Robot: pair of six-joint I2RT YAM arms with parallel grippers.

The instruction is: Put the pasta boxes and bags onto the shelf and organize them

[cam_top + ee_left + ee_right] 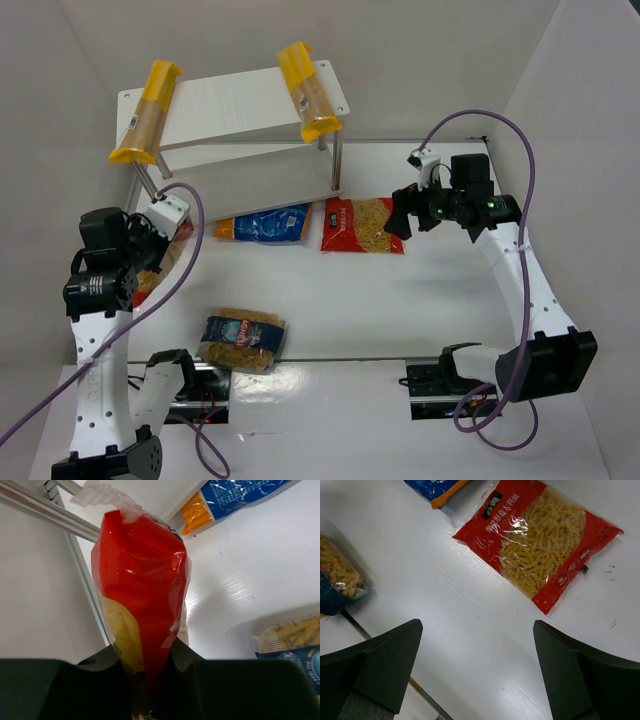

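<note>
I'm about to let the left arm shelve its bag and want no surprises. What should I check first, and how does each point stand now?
1. Grip: left end effector shut on the red bag, which stands upright between the fingers. Ok.
2. Landing spot: lower board of the shelf shows nothing on its visible part. Ok.
3. Clearance: a shelf leg runs close beside the held bag. Cannot tell.
4. Both boxes lie on the top board, near ends overhanging its front edge; steadiness: cannot tell.
5. Right end effector open, well apart from the shelf and the held bag. Ok.
</note>
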